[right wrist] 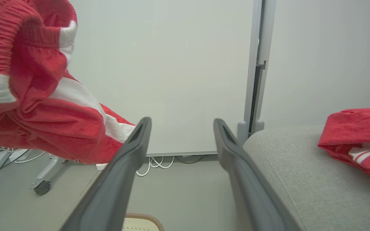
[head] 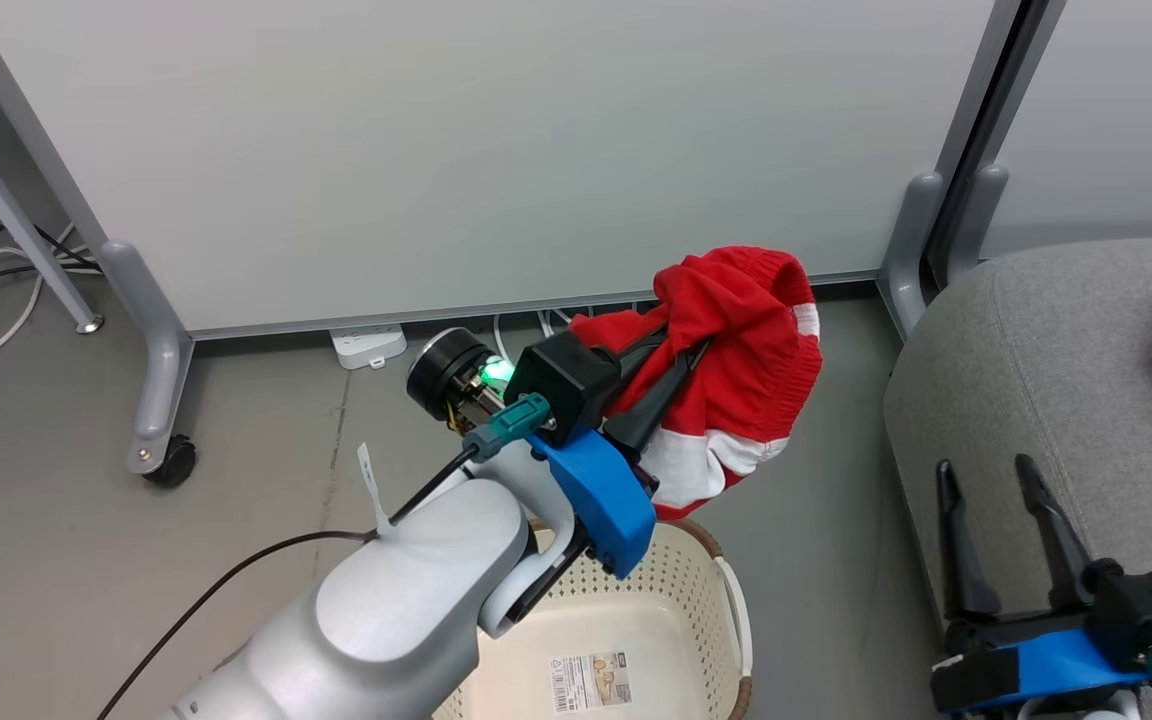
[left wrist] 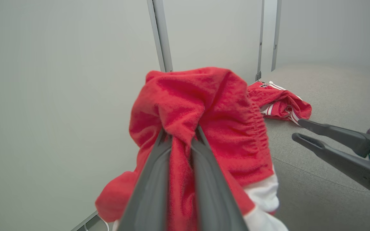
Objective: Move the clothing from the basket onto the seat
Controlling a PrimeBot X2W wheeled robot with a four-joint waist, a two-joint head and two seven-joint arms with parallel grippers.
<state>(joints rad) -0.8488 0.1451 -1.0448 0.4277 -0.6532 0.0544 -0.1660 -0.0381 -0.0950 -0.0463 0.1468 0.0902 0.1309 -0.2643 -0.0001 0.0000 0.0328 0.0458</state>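
My left gripper (head: 681, 355) is shut on a red garment with white panels (head: 751, 350), which hangs in the air above the far rim of the cream perforated basket (head: 706, 590). In the left wrist view the cloth (left wrist: 204, 109) is pinched between the two dark fingers. The basket's inner bottom shows a paper label and no clothing. A second red garment (left wrist: 279, 102) lies on the grey seat (head: 1046, 340) at the right. My right gripper (head: 986, 470) stands open at the seat's near edge, nothing between its fingers (right wrist: 130, 150).
A white partition on wheeled grey legs (head: 161, 400) stands behind the basket, with a power strip (head: 368, 345) and cables on the floor under it. Grey floor lies between the basket and the seat.
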